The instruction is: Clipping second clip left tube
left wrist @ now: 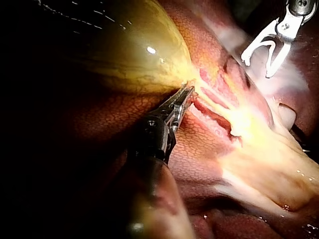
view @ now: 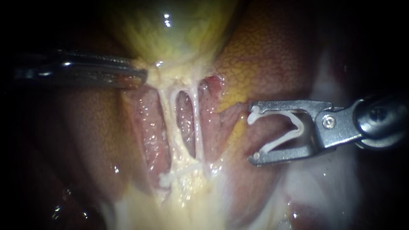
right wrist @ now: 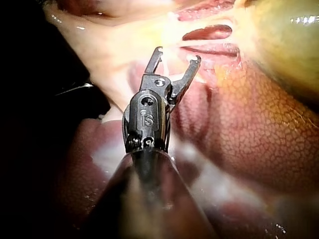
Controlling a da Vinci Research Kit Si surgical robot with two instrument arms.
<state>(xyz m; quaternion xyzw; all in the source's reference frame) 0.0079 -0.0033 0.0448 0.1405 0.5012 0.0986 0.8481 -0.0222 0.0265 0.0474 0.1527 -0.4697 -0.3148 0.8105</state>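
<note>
Right instrument (view: 254, 134), jaws spread, holds an open clip (view: 300, 127), apart from the left tube (view: 168, 123). Left instrument (view: 142, 76) pinches the gallbladder (view: 170, 34). Straddle the tube fully before closing.

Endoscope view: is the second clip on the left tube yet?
Not yet. Done: one small white clip seems to sit low on the pale left tube. In hand: the right tool carries an open white V-shaped clip, off to the side. Left: reach the tube and squeeze.
</note>
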